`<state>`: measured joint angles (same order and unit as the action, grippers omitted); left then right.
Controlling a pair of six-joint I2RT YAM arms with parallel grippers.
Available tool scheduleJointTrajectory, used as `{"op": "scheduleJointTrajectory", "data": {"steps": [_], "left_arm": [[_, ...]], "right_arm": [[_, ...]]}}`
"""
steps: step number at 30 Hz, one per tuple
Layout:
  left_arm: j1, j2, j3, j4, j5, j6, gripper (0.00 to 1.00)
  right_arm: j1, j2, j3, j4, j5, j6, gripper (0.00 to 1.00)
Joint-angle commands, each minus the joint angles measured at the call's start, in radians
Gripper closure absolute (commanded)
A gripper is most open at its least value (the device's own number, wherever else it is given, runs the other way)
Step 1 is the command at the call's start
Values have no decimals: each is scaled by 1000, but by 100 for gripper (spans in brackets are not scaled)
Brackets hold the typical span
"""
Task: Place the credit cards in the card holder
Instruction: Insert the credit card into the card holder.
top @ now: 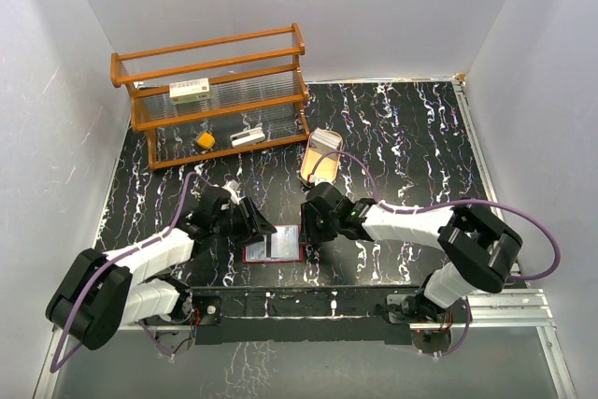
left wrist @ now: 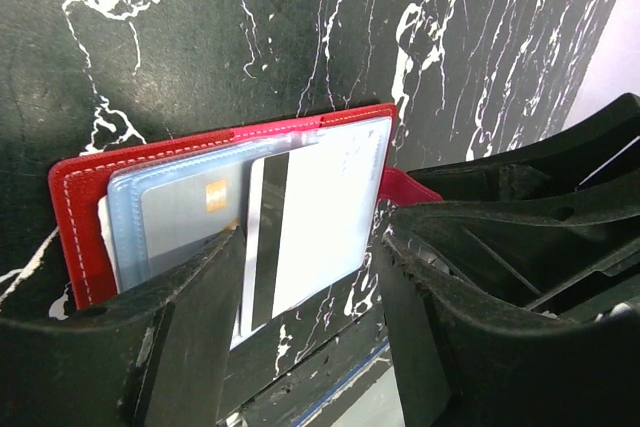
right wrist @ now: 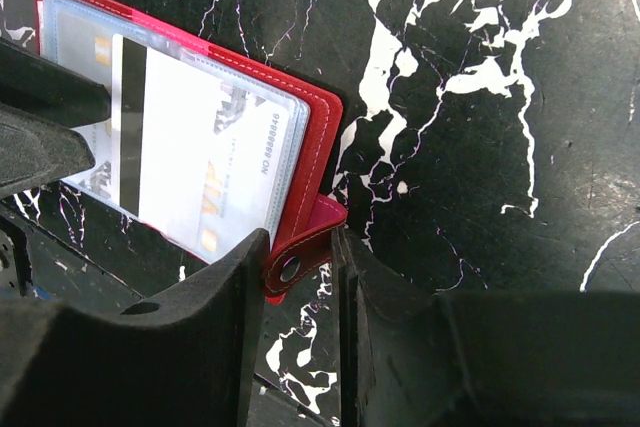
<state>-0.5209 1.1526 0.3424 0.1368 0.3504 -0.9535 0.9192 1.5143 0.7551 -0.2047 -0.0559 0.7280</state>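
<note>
Credit cards (left wrist: pixel 310 217) sat in the card holder (left wrist: pixel 75 207), one half out; left gripper (left wrist: pixel 310 247) gaped wide, right gripper (right wrist: pixel 298 247) straddled its snap tab (right wrist: pixel 315 227).

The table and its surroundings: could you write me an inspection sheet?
Surface: black, white-veined table.
Job's things: red card holder lies open; credit cards in its clear pockets, one sticking out.
Clutter: wooden rack with a white box and a yellow object; tan tray beside it.
Claws: left claw open, straddling that card; right claw flanks the snap tab, grip unclear.
Cables: purple cables loop along both arms.
Surroundings: white walls.
</note>
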Motion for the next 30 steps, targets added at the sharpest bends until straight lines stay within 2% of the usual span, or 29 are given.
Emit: {"op": "scheduleJointTrajectory", "data": {"steps": [1, 13, 30], "left_arm": [[-7, 1, -30, 21, 46, -46, 45], [-9, -11, -53, 87, 52, -81, 45], [-62, 91, -26, 250, 91, -123, 45]], "right_arm": [[6, 11, 0, 62, -3, -2, 72], [8, 29, -5, 82, -7, -9, 75], [11, 50, -12, 99, 22, -16, 76]]}}
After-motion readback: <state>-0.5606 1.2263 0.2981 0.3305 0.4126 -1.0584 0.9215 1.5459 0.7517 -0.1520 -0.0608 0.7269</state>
